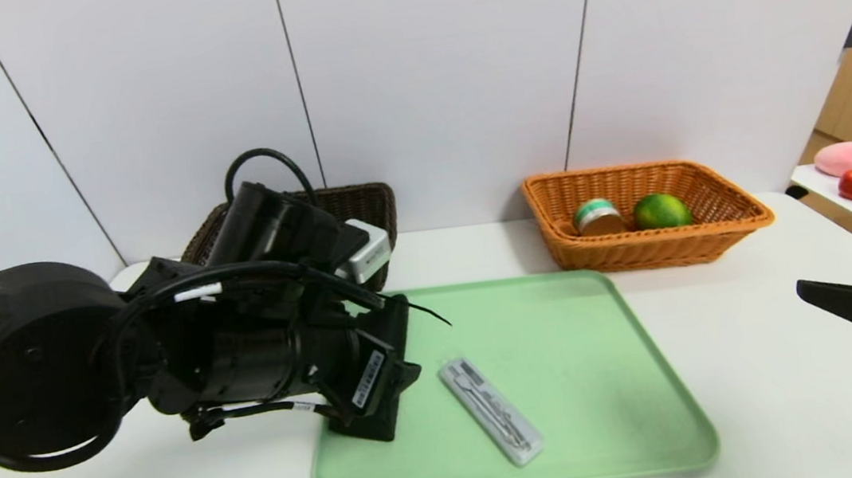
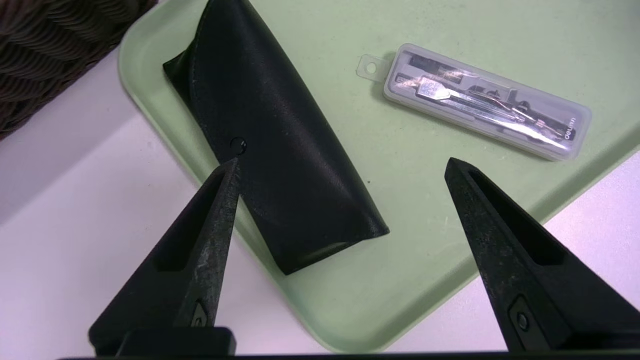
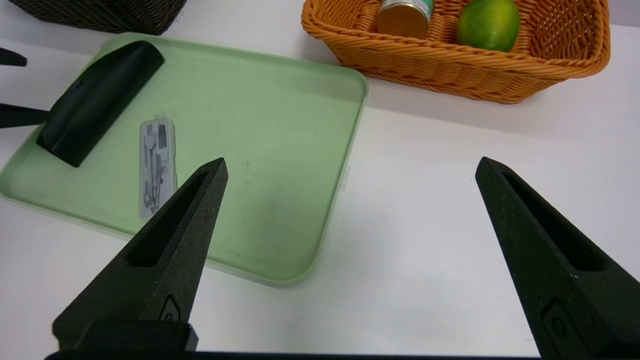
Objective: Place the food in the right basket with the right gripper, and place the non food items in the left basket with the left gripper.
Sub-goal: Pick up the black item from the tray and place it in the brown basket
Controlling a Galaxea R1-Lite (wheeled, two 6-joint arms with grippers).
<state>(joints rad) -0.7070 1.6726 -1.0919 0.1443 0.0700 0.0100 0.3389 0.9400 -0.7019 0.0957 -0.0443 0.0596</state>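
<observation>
While the lime and the tin already sit in the orange basket, two non-food things remain on the tray.
Food: done, by my judgement; the round, smooth green lime (image 1: 662,210) and the short tin can (image 1: 598,217) with its gold lid lie side by side in the right basket (image 1: 744,217), a flared orange-tan wicker weave at about 1 o'clock on the table (image 1: 772,392).
Left to do: the black pouch (image 2: 280,150) and the clear case (image 2: 487,107) must go into the left basket (image 1: 378,204), a deep dark brown weave at 11 o'clock, partly hidden by the arm.
Pump bottle: not visible anywhere; whether it is in the dark basket I cannot tell.
Pouch: long, folded, matte leather-like black with a small snap, lying at the tray's 9 o'clock edge.
Case: slim, rigid, translucent grey plastic, metal tools inside, near the tray's middle.
Tray: pale green, smooth, rounded corners (image 1: 639,423).
Left claw (image 2: 342,165): spread wide, holding nothing, hovering over the pouch.
Right claw (image 3: 350,167): spread wide, empty, parked at 3 o'clock over bare table.
</observation>
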